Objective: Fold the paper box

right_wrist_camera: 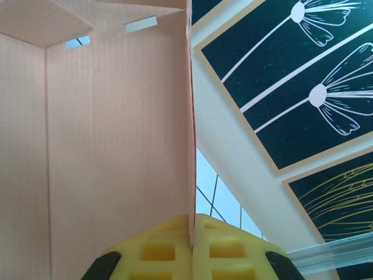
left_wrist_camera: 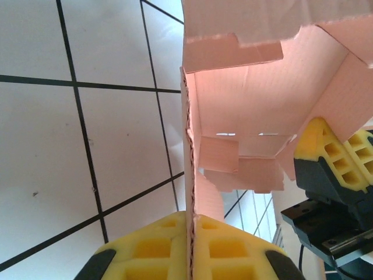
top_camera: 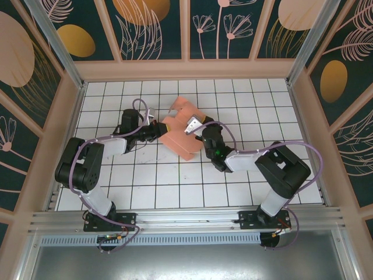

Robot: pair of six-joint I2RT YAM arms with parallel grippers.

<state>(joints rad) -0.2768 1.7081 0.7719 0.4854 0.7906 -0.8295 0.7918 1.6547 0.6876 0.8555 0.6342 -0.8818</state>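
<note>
The paper box [top_camera: 178, 140] is gripped at 9 and 3 o'clock by the left tool [left_wrist_camera: 190, 227] and the right tool [right_wrist_camera: 191, 227], probably steadied for folding.

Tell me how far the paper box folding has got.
Done: the paper box is raised into a hollow shape with standing walls. In hand: the left pincer and right pincer each pinch a wall edge, on opposite sides. Left: the flaps are loose and untucked, and the box is open.
</note>
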